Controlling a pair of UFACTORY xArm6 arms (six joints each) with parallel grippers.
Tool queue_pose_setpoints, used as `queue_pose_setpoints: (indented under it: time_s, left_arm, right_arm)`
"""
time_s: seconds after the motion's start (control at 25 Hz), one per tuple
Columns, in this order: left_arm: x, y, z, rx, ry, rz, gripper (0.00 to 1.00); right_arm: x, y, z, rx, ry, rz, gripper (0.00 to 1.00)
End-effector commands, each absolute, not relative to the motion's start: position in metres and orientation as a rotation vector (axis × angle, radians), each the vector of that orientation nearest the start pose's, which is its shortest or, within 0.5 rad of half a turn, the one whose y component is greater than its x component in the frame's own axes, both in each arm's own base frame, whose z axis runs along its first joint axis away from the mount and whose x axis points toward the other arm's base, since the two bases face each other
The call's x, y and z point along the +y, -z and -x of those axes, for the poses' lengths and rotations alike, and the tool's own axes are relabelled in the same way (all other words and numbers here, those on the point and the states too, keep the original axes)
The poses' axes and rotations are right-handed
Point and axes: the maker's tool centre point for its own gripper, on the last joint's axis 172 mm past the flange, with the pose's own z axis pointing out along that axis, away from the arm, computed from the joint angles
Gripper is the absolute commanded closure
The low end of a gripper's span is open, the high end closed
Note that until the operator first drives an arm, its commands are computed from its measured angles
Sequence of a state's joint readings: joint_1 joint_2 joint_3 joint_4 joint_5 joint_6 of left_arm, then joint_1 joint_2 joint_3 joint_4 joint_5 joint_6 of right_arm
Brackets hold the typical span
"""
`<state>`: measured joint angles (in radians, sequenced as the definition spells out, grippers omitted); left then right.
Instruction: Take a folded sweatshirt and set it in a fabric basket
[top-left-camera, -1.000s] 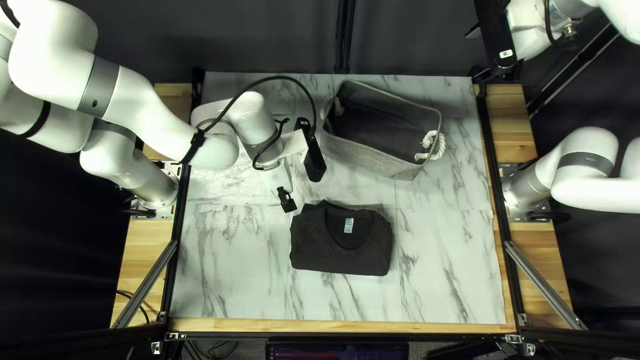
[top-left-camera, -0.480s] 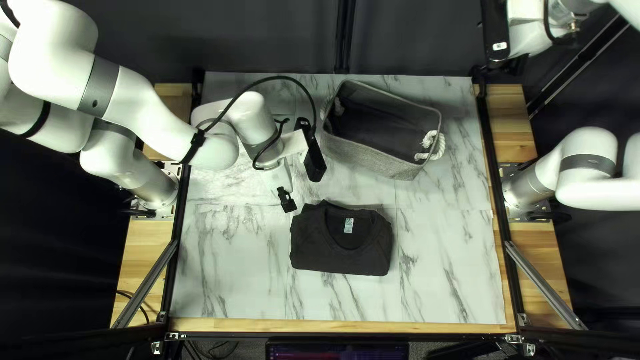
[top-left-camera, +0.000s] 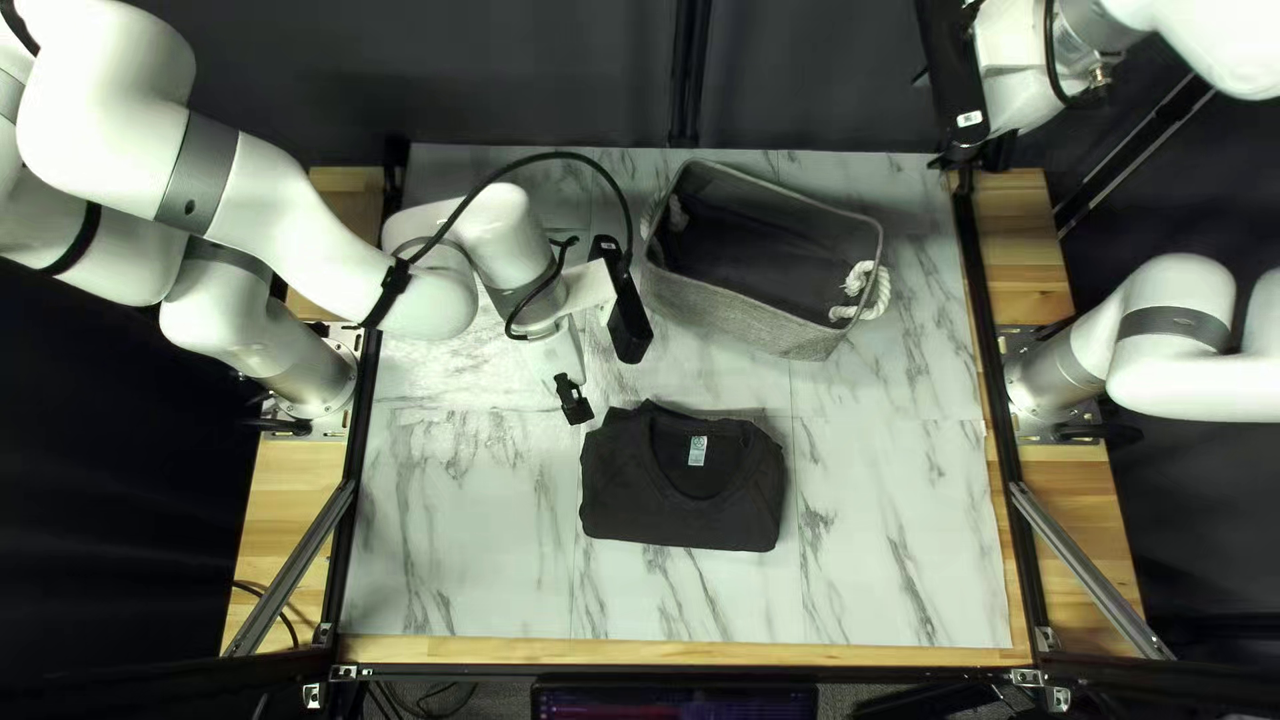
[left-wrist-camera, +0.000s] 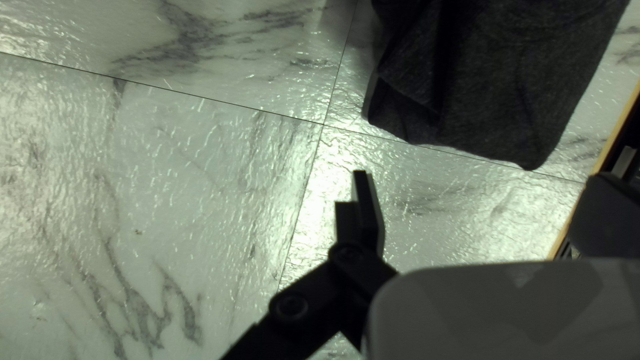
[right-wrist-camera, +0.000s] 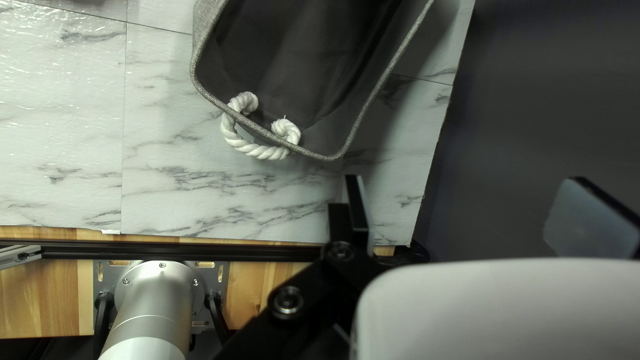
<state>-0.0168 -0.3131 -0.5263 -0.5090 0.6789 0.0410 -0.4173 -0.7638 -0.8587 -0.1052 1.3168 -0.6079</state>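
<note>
Over there, the robot's left tool (top-left-camera: pixel 574 400) hangs wide apart above the marbled white tabletop (top-left-camera: pixel 454 560), just beside the folded charcoal sweatshirt (top-left-camera: pixel 680 500), which lies midway between the side edges, closer to the near one. By the far edge sits a grey fabric basket (top-left-camera: pixel 767 320) with white rope handles (top-left-camera: pixel 870 291). The right tool (top-left-camera: pixel 1016 104), also wide, hovers around the far right corner.

White, rounded arms (top-left-camera: pixel 100 107) wear grey bands (top-left-camera: pixel 196 171); a black cable (top-left-camera: pixel 560 156) loops behind the left gripper (top-left-camera: pixel 575 402), whose black links (left-wrist-camera: pixel 320 283) carry round screws (left-wrist-camera: pixel 291 305).
</note>
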Motion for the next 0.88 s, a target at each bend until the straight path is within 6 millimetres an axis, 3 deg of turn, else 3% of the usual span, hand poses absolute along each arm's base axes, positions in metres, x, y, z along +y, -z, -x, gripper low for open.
queue_pose_setpoints:
  time_s: [0.04, 0.16, 0.48, 0.88]
  left_arm:
    - [-0.06, -0.14, -0.396, -0.548, 0.282, 3.433, 0.0]
    - [-0.06, -0.14, -0.396, -0.548, 0.282, 3.433, 0.0]
    - [-0.06, -0.14, -0.396, -0.548, 0.282, 3.433, 0.0]
    - [-0.06, -0.14, -0.396, -0.548, 0.282, 3.433, 0.0]
  right_arm:
    - [-0.158, -0.372, -0.294, -0.338, 0.364, 3.346, 0.0]
    - [-0.159, -0.37, -0.292, -0.336, 0.338, 3.358, 0.0]
    - [-0.16, -0.357, -0.311, -0.307, 0.186, 3.38, 0.0]
    - [-0.158, -0.349, -0.318, -0.35, 0.16, 3.368, 0.0]
